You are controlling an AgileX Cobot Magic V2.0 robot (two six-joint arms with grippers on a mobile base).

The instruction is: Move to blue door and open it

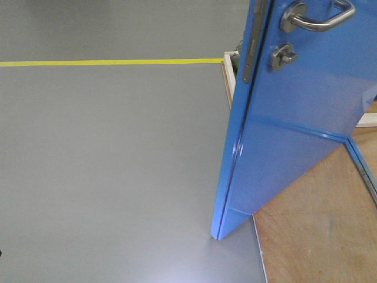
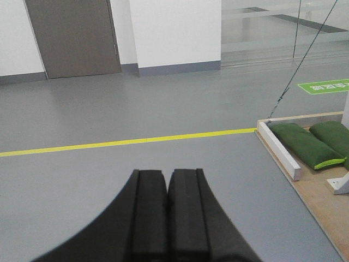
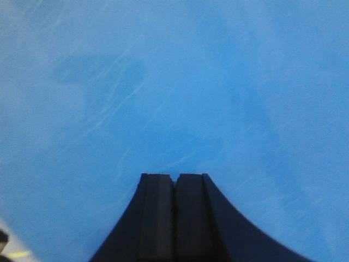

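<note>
Front view: I see the blue door [image 1: 294, 147] standing at an angle, with the latch plate [image 1: 250, 59] on the edge facing me. The lever handle [image 1: 315, 20] is high on the door's face and the thumb-turn [image 1: 283, 56] is just below it. A yellow line [image 1: 106, 62] runs off to the door's left.

Left wrist view: the left gripper [image 2: 167, 177] is pinched closed and empty above grey floor. The door is out of frame.

Right wrist view: the right gripper [image 3: 174, 180] has its fingers pressed together, holding nothing. The door's blue face fills everything ahead. I can't tell whether they touch.
</note>
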